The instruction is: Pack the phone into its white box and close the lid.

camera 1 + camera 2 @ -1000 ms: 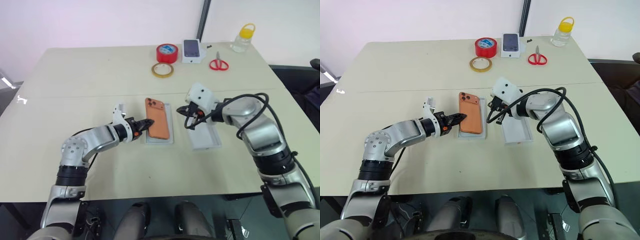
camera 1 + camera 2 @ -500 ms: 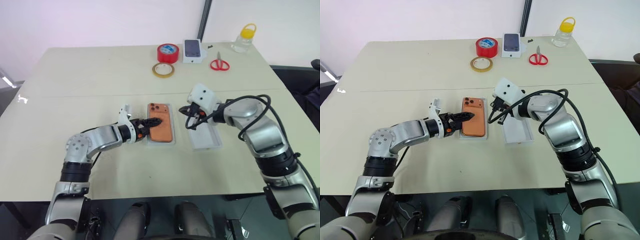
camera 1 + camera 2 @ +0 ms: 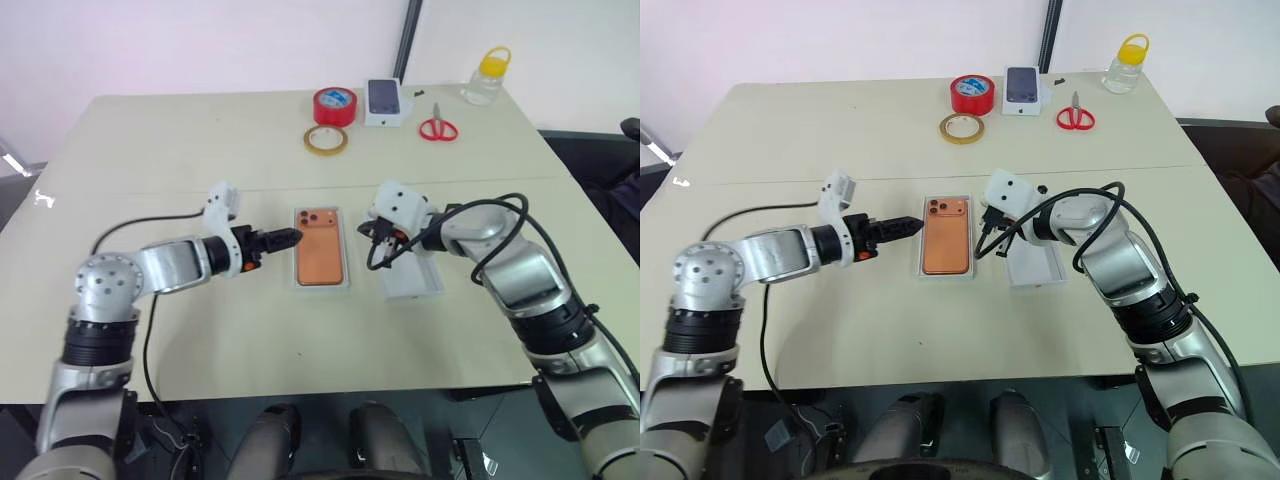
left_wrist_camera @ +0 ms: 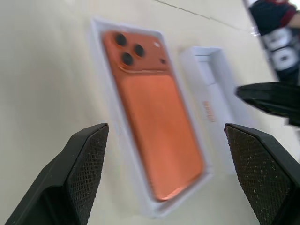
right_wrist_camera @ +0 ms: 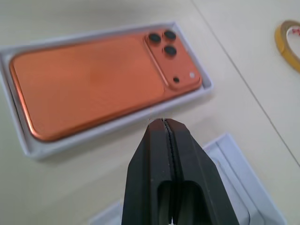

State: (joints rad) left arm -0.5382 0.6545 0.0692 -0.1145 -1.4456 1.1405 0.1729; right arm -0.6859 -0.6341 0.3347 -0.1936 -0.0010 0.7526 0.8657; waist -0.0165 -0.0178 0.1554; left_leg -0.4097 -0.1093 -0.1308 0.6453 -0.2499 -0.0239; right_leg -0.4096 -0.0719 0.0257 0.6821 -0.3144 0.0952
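**Phone seated in its tray, lid still lying beside it**

The phone (image 3: 321, 248) lies flat, back up, inside the white box (image 3: 346, 282) at the centre of the frame in the left eye view, its three lenses at the end farther from the robot. The lid (image 3: 412, 280) rests open side up just right of the tray, apart from it. The left gripper (image 3: 285, 238) hovers just left of the box with its jaws spread wide, holding nothing. The right gripper (image 5: 163, 123) has its fingers pressed together and empty, poised between the box and the lid. Toward the upper middle of the frame sit a red tape roll (image 3: 335, 105), a yellowish tape ring (image 3: 326, 139), red scissors (image 3: 437, 126) and a small printed box (image 3: 386, 100) on the table (image 3: 150, 150).
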